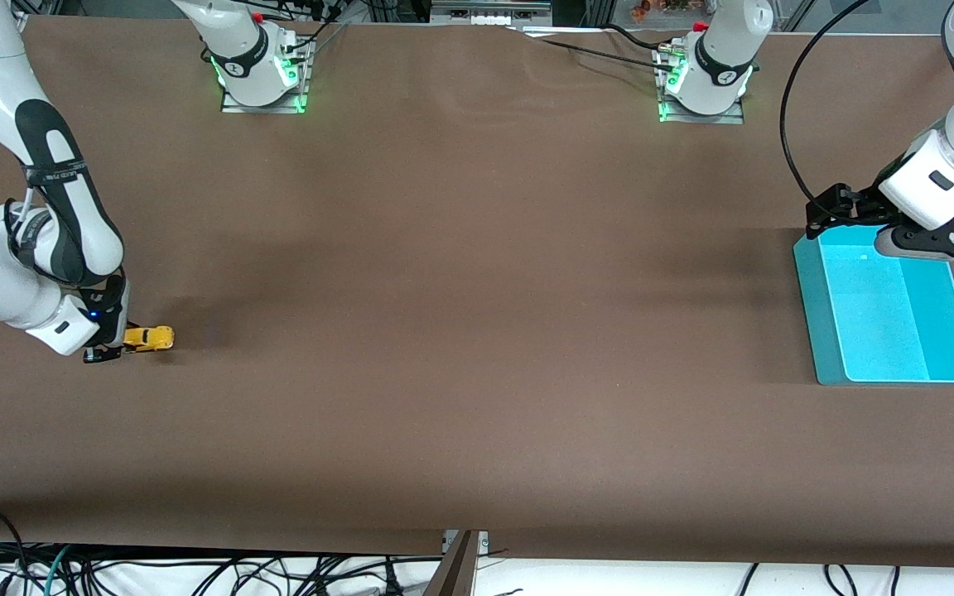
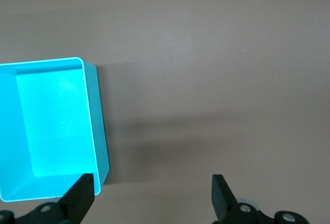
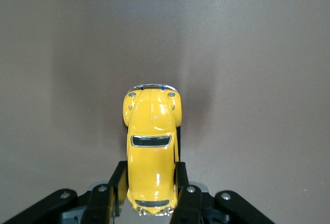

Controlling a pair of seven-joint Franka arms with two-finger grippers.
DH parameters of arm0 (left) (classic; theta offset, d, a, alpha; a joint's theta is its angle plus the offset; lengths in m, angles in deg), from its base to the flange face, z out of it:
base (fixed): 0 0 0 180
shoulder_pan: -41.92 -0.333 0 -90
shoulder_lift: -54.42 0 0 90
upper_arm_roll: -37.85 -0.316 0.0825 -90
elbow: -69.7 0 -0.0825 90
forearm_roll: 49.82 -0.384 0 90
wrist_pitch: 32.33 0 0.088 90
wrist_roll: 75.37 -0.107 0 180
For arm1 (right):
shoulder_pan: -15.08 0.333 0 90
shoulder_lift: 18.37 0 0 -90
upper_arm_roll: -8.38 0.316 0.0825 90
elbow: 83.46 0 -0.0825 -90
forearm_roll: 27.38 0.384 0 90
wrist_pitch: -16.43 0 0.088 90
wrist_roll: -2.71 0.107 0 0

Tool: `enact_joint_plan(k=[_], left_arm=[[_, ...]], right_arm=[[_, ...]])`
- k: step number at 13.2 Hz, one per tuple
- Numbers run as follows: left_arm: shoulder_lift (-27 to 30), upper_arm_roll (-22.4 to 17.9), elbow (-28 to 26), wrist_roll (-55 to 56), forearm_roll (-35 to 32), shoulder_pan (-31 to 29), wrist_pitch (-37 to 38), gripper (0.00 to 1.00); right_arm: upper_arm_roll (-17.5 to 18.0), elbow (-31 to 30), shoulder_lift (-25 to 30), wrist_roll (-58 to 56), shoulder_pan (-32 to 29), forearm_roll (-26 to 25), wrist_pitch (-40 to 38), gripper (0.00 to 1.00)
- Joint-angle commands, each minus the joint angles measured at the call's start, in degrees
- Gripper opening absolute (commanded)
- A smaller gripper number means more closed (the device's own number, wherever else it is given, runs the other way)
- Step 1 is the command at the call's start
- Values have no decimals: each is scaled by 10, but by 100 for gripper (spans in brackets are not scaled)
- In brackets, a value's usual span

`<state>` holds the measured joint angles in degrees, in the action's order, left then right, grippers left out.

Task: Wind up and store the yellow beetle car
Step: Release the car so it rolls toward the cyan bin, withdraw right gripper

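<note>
The yellow beetle car (image 1: 150,338) is low at the table's surface near the right arm's end of the table. My right gripper (image 1: 117,343) is shut on its rear half; its front half sticks out past the fingers. In the right wrist view the car (image 3: 152,146) sits between the two black fingers (image 3: 119,182), roof toward the camera. I cannot tell if its wheels touch the table. My left gripper (image 1: 937,242) is open and empty over the turquoise bin (image 1: 891,306), above the bin's edge farthest from the front camera. The left wrist view shows the gripper (image 2: 152,188) open and the bin (image 2: 51,126) empty.
The brown table (image 1: 477,331) stretches bare between the car and the bin. The arm bases (image 1: 262,74) stand along the edge farthest from the front camera. Cables hang below the nearest edge.
</note>
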<state>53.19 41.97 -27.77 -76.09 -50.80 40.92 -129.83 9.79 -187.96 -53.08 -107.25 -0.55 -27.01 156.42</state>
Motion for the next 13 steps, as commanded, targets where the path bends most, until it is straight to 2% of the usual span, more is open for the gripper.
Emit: enact_joint_plan(k=[1, 2, 4, 6, 9, 13], left_arm=[[-6, 1, 16, -10, 5, -4, 16, 100], [-6, 1, 16, -10, 5, -4, 26, 100], [-6, 4, 18, -4, 3, -2, 25, 100], [-5, 6, 22, -3, 5, -1, 29, 100], [-6, 5, 23, -7, 5, -2, 28, 100], [-9, 5, 24, -10, 5, -3, 28, 100]], right_arm=[[7, -2, 2, -16, -12, 27, 12, 99], [11, 35, 3, -13, -6, 35, -6, 100], [22, 110, 6, -3, 6, 38, -92, 100], [34, 153, 6, 52, 8, 40, -139, 100], [61, 172, 45, 205, 9, 38, -172, 100], [78, 185, 83, 428, 13, 41, -208, 100]])
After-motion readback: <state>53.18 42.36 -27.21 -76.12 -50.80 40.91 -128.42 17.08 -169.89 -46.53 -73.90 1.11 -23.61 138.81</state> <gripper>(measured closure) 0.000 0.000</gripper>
